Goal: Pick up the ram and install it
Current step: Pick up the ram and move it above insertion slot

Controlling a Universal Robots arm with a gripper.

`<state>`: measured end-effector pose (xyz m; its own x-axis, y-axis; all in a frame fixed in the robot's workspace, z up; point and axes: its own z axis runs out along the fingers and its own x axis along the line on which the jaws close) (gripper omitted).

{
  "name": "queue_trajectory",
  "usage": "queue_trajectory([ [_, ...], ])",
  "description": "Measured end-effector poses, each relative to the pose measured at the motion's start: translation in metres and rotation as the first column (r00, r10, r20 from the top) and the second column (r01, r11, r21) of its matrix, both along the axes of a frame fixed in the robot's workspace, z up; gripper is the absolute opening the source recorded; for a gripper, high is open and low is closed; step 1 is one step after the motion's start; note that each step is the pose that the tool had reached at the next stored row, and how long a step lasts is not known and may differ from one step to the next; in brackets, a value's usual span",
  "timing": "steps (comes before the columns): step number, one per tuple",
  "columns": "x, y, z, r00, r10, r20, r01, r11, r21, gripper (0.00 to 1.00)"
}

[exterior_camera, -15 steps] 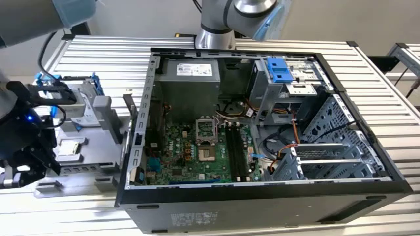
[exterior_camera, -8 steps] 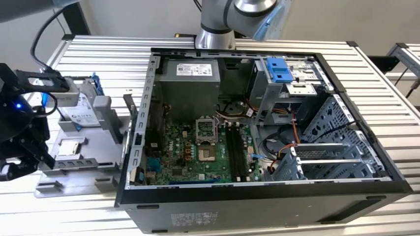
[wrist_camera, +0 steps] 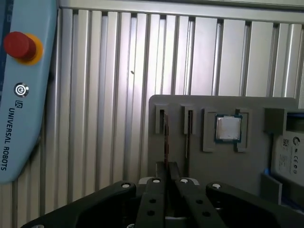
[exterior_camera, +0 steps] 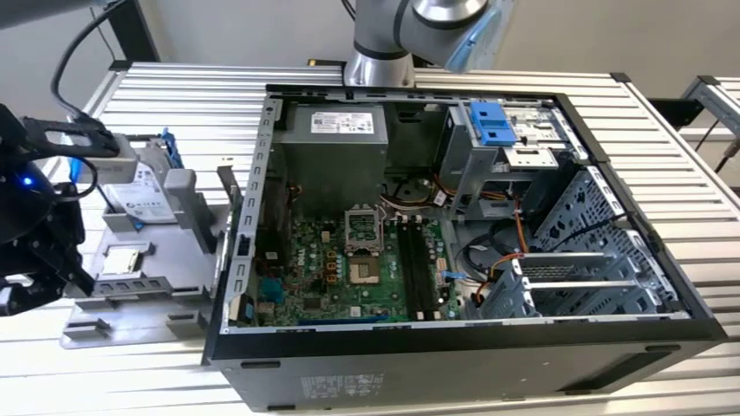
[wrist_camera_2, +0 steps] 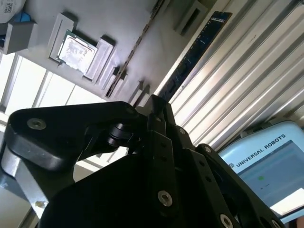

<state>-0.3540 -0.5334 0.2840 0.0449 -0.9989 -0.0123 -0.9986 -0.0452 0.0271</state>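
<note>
- Gripper [wrist_camera: 166, 172]: jaws were clamped on ram [wrist_camera: 166, 137], seen edge-on betw. fingers.
- Ram stood at slots of gray tray [wrist_camera: 223, 166], near chip [wrist_camera: 227, 128], well apart from PC case [exterior_camera: 463, 347].

In the first wrist view the hand [wrist_camera: 166, 167] hides the lower end of the ram [wrist_camera: 166, 135].

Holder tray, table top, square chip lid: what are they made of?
Holder tray: matte grey plastic by the look; uniform colour, blocky slots, moulded or printed.
Table top: bare metal, probably aluminium; ribbed slats with dull silver sheen.
Square chip: pale silvery metal lid, likely; it reflects light, with a darker rim around it.
</note>
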Motion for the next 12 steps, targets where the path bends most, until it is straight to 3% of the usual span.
queue_trajectory([
  [5, 0.0000, 0.0000, 0.0155, 1.0000, 0.000, 0.0001, 0.000, 1.0000, 0.0001, 0.00],
  [12, 0.0000, 0.0000, 0.0450, 1.0000, 0.000, 0.0001, 0.000, 1.0000, 0.0001, 0.00],
])
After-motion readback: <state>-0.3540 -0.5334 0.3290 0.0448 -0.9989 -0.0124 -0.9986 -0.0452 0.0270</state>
